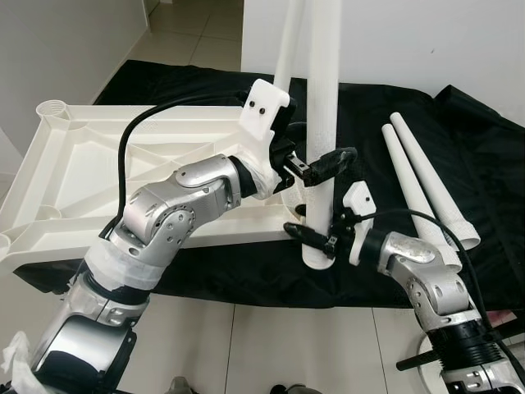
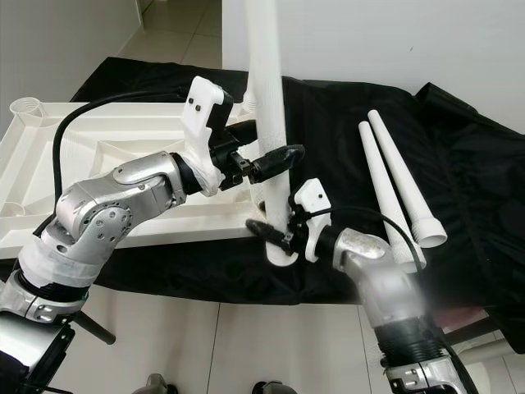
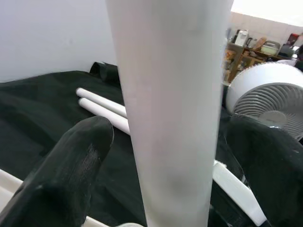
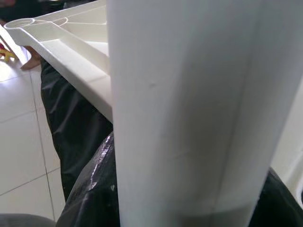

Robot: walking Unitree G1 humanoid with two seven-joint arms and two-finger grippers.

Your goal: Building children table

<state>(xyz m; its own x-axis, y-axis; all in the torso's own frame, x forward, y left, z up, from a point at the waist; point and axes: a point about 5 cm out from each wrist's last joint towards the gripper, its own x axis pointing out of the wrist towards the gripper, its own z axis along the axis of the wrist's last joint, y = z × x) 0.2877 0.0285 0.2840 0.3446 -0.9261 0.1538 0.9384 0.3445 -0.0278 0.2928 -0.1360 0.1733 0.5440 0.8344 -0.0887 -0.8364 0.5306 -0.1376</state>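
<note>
The right pincer grips the upright leg, the left pincer is open around it; top cropped.

White table top, white legs; black cloth; pale tiled floor

A white fan stands near cluttered shelves behind it.

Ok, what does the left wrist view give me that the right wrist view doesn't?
Left wrist: two spare legs lying on the black cloth, a white fan and cluttered shelves behind. Right wrist: the upturned tabletop with its corner socket, and floor tiles. Both: the upright white leg close up between that gripper's black fingers.
</note>
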